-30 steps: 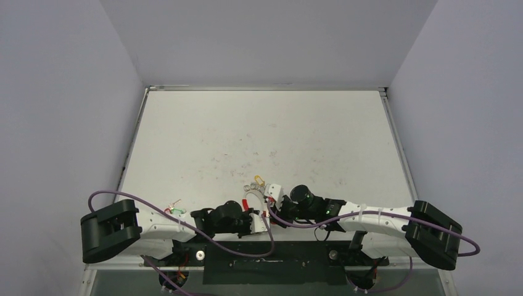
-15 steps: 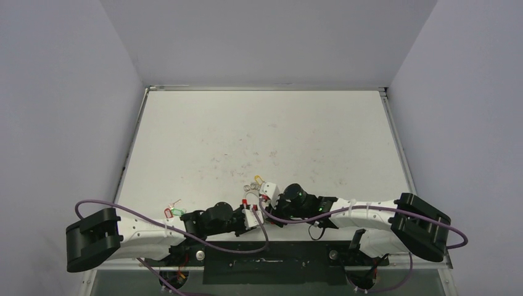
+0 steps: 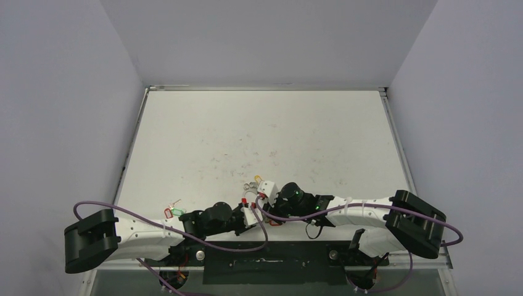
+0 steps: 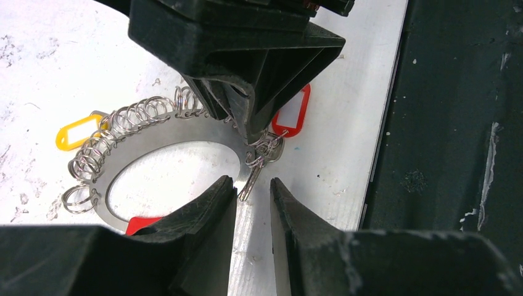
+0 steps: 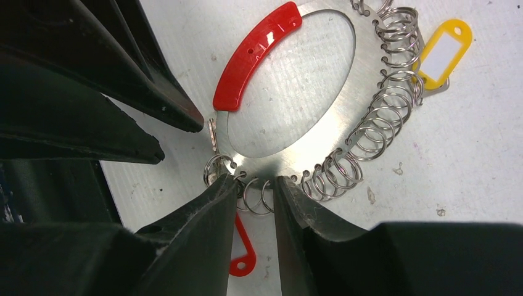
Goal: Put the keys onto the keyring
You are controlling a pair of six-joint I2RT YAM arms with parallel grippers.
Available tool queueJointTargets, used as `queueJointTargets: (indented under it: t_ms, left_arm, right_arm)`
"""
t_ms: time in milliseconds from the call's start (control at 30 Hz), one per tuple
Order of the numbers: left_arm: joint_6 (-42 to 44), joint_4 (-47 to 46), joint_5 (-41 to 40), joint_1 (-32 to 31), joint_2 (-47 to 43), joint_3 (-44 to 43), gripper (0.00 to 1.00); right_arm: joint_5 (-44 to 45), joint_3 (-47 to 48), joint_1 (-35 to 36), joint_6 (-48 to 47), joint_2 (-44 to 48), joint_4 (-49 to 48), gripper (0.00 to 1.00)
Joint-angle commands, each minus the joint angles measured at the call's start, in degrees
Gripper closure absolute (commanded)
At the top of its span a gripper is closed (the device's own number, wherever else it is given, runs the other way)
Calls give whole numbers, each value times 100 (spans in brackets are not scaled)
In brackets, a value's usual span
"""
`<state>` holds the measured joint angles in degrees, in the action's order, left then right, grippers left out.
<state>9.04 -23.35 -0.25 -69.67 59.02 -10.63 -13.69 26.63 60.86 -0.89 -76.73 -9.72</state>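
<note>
The keyring point(image 4: 161, 137) is a flat silvery ring lying on the table, with several small split rings along its rim and a red plastic piece point(image 5: 256, 54). A tiny silver key point(image 4: 251, 179) hangs from the rim with a red tag point(image 4: 295, 112); a yellow tag point(image 5: 443, 54) is at the far side. My left gripper point(image 4: 253, 184) is narrowly open, and the key's tip lies in the gap. My right gripper point(image 5: 256, 182) is also narrowly open, its tips on the rim astride two split rings. In the top view both grippers meet at the keyring point(image 3: 251, 185).
Two more tagged keys, green and red point(image 3: 174, 211), lie on the table beside the left arm. A dark strip point(image 4: 456, 148) borders the table's near edge just behind the grippers. Grey walls enclose the white table point(image 3: 265, 129) on three sides.
Both arms have swung a little to the left, elbows and grippers alike. The grippers stay facing each other at the keyring, which has hardly moved.
</note>
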Motion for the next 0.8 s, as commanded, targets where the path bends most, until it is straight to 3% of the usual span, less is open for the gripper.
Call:
queueJointTargets:
  t_ms: [0, 400, 533, 633, 767]
  left_arm:
    - [-178, -108, -135, -20, -113, 26, 75]
    - [-570, -157, -220, -20, -175, 87, 75]
    - [-601, -203, -287, -20, -154, 65, 74]
    - [-962, -173, -674, -20, -126, 13, 74]
    - [-2055, 182, -1682, -16, -201, -143, 68]
  right_arm:
    - [-38, 242, 43, -58, -36, -222, 70]
    - [-72, -18, -128, 89, 646, 112, 65]
    - [-71, -211, -365, 541, 807, -41, 61]
    - [-208, -331, -691, 997, 781, -272, 60]
    - [-212, -450, -1087, 1471, 807, -418, 60]
